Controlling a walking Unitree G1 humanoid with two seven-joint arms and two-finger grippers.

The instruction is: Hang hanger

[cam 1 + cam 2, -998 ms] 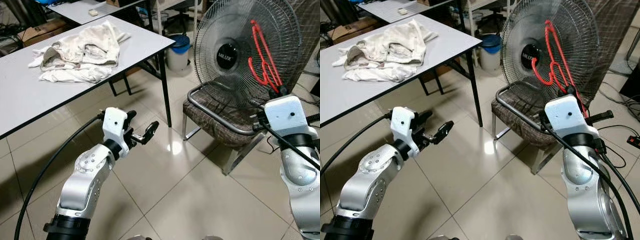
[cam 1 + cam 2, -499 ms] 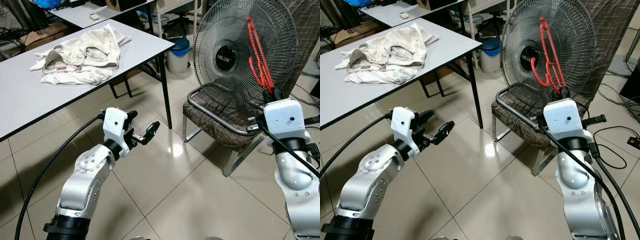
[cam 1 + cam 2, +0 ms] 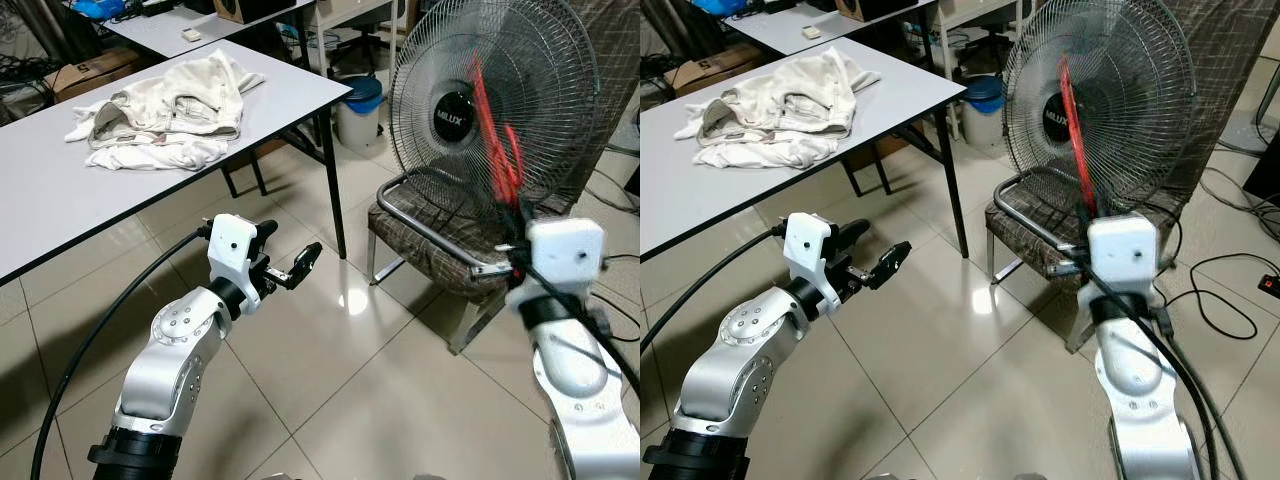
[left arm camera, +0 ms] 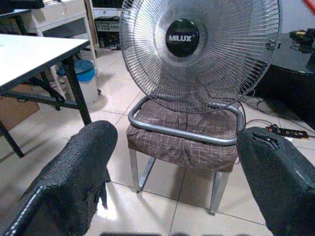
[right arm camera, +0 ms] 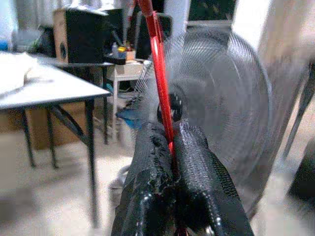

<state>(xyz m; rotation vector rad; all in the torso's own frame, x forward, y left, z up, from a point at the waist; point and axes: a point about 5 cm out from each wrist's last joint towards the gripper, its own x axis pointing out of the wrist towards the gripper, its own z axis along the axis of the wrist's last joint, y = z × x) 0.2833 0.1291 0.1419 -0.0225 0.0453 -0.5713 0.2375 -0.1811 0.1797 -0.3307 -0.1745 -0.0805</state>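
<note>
At right of frame, the right gripper (image 5: 172,162), clamped on the red hanger (image 3: 1076,140), has swung it edge-on, blurred, still unhung; left gripper (image 3: 285,272) idles open.

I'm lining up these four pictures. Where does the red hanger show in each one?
Left eye view: red hanger, blurred, before the fan, above the right pincer.
Right eye view: upright red bar across the fan grille.
Left wrist view: a red tip at the top corner.
Right wrist view: red bar clamped between the black fingers.
Shared landmark: the fan.
</note>
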